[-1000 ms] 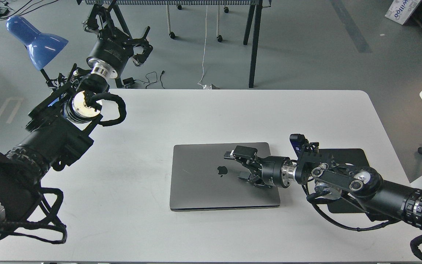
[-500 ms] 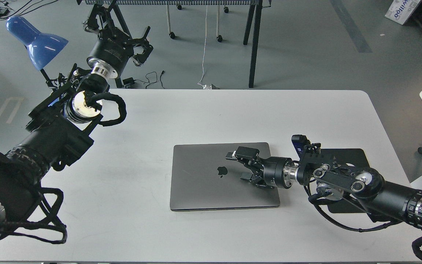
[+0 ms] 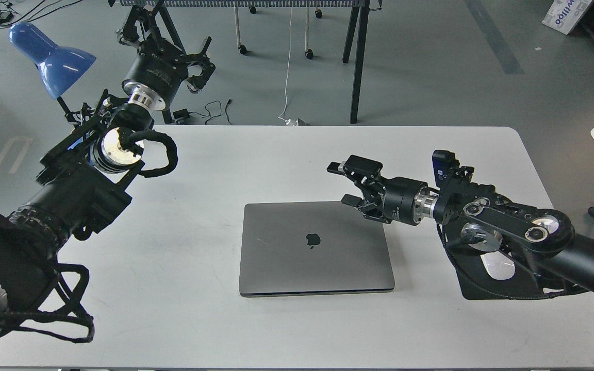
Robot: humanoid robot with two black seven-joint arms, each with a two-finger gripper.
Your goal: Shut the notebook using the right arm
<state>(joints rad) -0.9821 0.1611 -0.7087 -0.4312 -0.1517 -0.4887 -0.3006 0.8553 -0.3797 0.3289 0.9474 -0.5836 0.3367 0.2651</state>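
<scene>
The notebook is a slim space-grey laptop lying shut and flat on the white table, its dark apple logo facing up. My right arm comes in from the right. Its gripper is open and empty, raised above the table just beyond the notebook's far right corner, clear of the lid. My left arm comes in from the left. Its gripper is open and empty, held high past the table's far left edge.
A black mouse pad with a white mouse lies right of the notebook, partly under my right arm. A blue desk lamp stands at the far left. Table legs and cables are on the floor beyond.
My right gripper has lifted off the notebook's lid and moved up and to the right, away from it. The notebook stays shut. The left arm has not moved.
</scene>
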